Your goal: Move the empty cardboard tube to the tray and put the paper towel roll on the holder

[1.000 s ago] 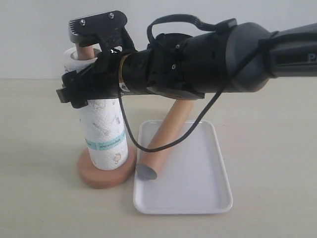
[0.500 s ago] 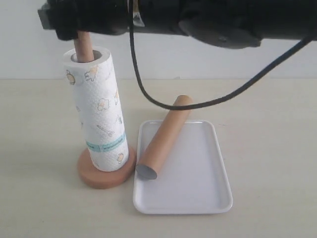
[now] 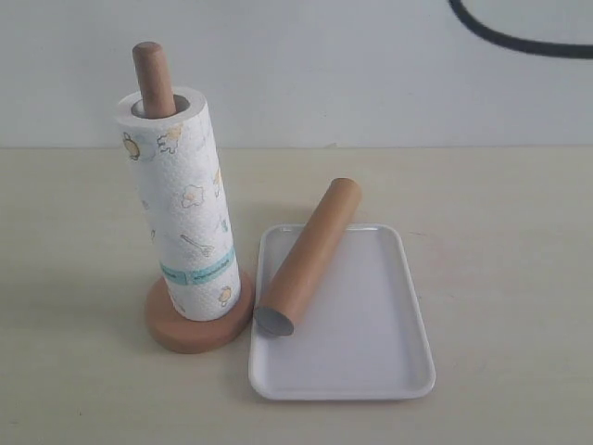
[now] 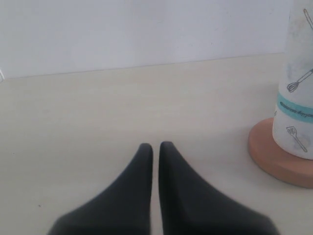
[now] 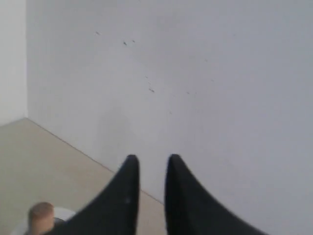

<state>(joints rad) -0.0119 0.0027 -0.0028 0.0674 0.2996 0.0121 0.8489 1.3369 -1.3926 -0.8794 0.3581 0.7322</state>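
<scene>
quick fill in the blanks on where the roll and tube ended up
1. The roll stands on the ___.
2. The tube lies slanted on the white ___.
3. The wooden rod sticks out of the roll's ___.

Missing words: holder; tray; top.
</scene>
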